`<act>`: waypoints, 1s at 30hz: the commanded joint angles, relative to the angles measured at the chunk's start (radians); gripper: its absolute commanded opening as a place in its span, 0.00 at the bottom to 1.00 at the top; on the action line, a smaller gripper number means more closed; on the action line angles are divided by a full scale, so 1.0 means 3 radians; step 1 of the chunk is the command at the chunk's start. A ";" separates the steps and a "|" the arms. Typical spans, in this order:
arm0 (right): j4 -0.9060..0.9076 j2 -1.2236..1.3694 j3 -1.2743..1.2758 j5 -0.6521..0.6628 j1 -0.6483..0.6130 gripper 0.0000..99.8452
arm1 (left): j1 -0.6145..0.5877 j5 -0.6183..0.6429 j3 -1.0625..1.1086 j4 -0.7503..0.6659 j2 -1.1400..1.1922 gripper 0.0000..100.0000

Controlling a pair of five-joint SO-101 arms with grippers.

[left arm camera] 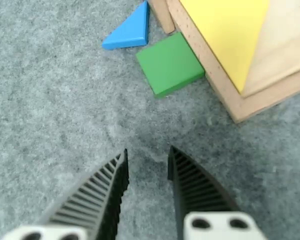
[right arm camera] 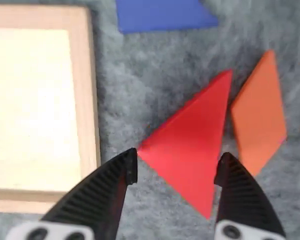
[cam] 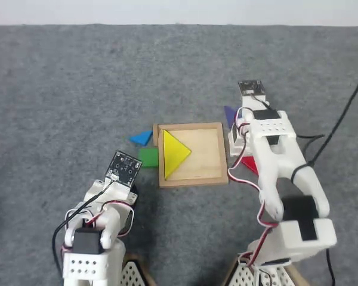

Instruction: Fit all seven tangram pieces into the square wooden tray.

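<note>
Lying between the arms, the square wooden tray [cam: 194, 180] is holding just the big yellow triangle [cam: 174, 154]. The red triangle [right arm camera: 190, 150] is resting on the carpet just beside the tray. The right gripper [right arm camera: 179, 164] is hanging spread around it, grasping nothing, with the triangle's long edge facing one finger. The left gripper [left arm camera: 148, 154] is hovering slightly parted and empty, the green square [left arm camera: 170, 62] lying ahead. The pieces are showing no lettering.

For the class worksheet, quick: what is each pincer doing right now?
Left pincer: open, holding nothing.
Right pincer: open around the red triangle.
</note>
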 commanded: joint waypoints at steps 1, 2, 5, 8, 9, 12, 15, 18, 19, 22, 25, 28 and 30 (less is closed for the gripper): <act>0.0054 -0.0294 -0.0148 0.0194 -0.0043 0.24 | -0.0020 0.0005 -0.0038 0.0020 -0.0051 0.14; 0.0064 -0.0294 -0.0174 0.0210 -0.0079 0.24 | -0.0020 0.0005 -0.0038 0.0020 -0.0051 0.14; 0.0207 -0.0228 -0.0210 0.0184 -0.0115 0.25 | -0.0020 0.0005 -0.0038 0.0020 -0.0051 0.14; 0.0156 -0.0074 -0.0184 0.0082 -0.0115 0.26 | -0.0020 0.0005 -0.0038 0.0020 -0.0051 0.14; 0.0130 0.0008 -0.0179 0.0005 -0.0110 0.28 | -0.0020 0.0005 -0.0038 0.0020 -0.0051 0.14; 0.0038 0.0228 -0.0189 -0.0164 -0.0100 0.33 | -0.0020 0.0005 -0.0038 0.0020 -0.0051 0.14; -0.0079 0.0361 -0.0194 -0.0159 -0.0100 0.34 | -0.0020 0.0005 -0.0038 0.0020 -0.0051 0.14; -0.0110 0.0437 -0.0240 -0.0169 -0.0095 0.34 | -0.0020 0.0005 -0.0038 0.0020 -0.0051 0.14; -0.0110 0.0453 -0.0266 -0.0184 -0.0095 0.34 | -0.0020 0.0005 -0.0038 0.0020 -0.0051 0.14; -0.0110 0.0514 -0.0327 -0.0307 -0.0100 0.34 | -0.0020 0.0005 -0.0038 0.0020 -0.0051 0.14; -0.0100 0.0580 -0.0399 -0.0588 -0.0100 0.34 | -0.0020 0.0005 -0.0038 0.0020 -0.0051 0.14; -0.0090 0.0637 -0.0435 -0.0670 -0.0115 0.34 | -0.0020 0.0005 -0.0038 0.0020 -0.0051 0.14; -0.0090 0.0688 -0.0430 -0.0701 -0.0120 0.34 | -0.0020 0.0005 -0.0038 0.0020 -0.0051 0.14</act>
